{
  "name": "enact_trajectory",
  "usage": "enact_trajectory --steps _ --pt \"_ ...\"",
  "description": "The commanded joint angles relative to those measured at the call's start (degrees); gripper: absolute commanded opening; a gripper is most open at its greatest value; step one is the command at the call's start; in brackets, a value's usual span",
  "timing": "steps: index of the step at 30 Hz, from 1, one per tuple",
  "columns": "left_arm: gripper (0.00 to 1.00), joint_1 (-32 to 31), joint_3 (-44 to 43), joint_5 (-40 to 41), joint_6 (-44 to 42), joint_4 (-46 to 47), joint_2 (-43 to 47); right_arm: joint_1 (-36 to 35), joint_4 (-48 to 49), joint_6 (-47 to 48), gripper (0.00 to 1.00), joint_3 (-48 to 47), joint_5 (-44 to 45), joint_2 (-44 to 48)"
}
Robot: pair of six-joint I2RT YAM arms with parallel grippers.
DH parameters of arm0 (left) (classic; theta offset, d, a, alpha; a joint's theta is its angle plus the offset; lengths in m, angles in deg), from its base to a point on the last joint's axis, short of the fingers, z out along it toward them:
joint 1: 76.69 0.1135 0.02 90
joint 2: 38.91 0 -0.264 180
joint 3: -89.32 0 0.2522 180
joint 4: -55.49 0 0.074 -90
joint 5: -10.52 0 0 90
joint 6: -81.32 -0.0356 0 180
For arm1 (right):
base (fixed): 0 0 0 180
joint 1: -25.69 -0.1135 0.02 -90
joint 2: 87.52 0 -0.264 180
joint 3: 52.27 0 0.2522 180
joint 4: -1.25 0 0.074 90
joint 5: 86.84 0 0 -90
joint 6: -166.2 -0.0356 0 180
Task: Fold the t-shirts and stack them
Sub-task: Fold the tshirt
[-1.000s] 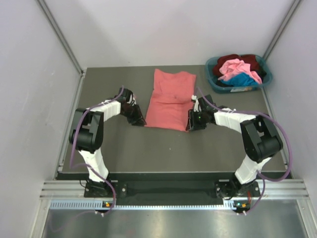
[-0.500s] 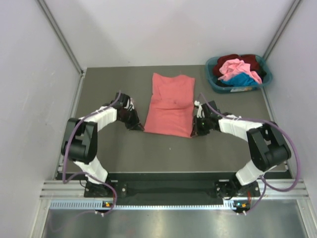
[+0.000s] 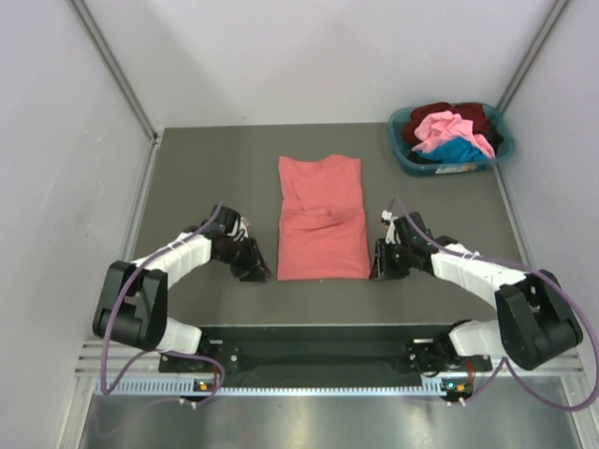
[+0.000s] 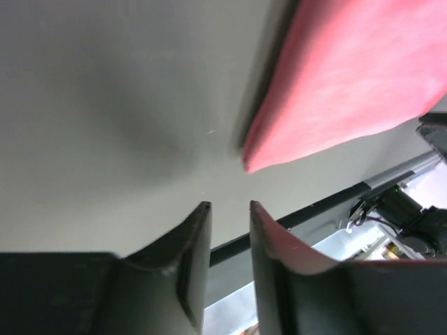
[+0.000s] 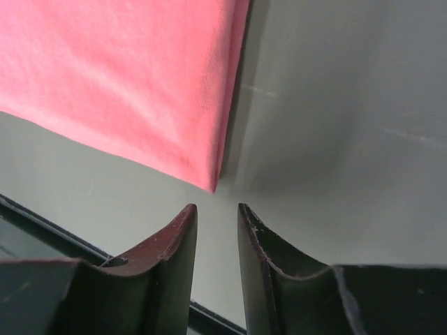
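A salmon-red t-shirt [image 3: 322, 217], folded into a long narrow strip, lies flat in the middle of the table. My left gripper [image 3: 260, 273] sits low beside its near left corner. In the left wrist view the fingers [image 4: 228, 205] are a little apart and empty, the shirt corner [image 4: 335, 91] just beyond them. My right gripper [image 3: 374, 271] sits beside the near right corner. Its fingers [image 5: 216, 206] are a little apart and empty, just short of the shirt corner [image 5: 126, 77]. Pink [image 3: 447, 126], dark maroon [image 3: 473, 114] and blue [image 3: 457, 150] t-shirts lie bunched in the basket.
The teal plastic basket [image 3: 397, 140] stands at the far right corner of the grey table [image 3: 206, 168]. White walls close in the left, back and right sides. The table's black near edge [image 3: 318, 332] runs just on the near side of both grippers.
Both grippers have moved toward the near edge, dragging the salmon shirt nearer and straighter. The fingers now stand apart, off the shirt's near corners.
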Motion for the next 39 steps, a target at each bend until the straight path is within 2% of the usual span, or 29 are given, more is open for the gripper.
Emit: enact_trajectory --steps 1,4,6,10,12,15,23,30,39 --pt "0.36 0.04 -10.91 5.38 -1.04 -5.27 1.31 -0.36 -5.07 -0.68 0.31 -4.07 3.41 4.41" --pt "0.37 0.04 -20.14 9.07 -4.47 -5.9 -4.21 -0.27 -5.96 -0.85 0.26 -9.16 4.55 3.73" --pt "0.32 0.04 -23.95 8.47 -6.23 -4.32 -7.66 -0.27 -4.91 -0.42 0.22 -13.37 4.47 1.97" --pt "0.28 -0.13 -28.53 0.76 -7.02 2.26 -16.01 -0.01 -2.71 1.6 0.2 -20.24 5.08 -6.62" --pt "0.26 -0.22 -28.8 -5.93 -5.45 6.47 -20.21 0.25 -1.31 2.66 0.2 -23.48 5.0 -9.88" --pt "0.24 -0.48 -29.33 -8.32 -3.77 9.29 -23.92 0.87 -0.6 3.36 0.19 -28.5 5.26 -16.56" --pt "0.28 -0.49 -32.75 -5.51 -3.07 11.94 -30.43 3.33 1.68 3.02 0.19 -35.71 5.35 -27.03" --pt "0.28 -0.31 -39.34 4.59 -2.63 9.14 -33.77 5.88 3.27 2.22 0.2 -38.53 5.88 -30.55" --pt "0.3 -0.13 -39.26 14.0 -1.66 8.52 -28.34 6.14 3.36 2.4 0.26 -39.41 6.14 -32.22"
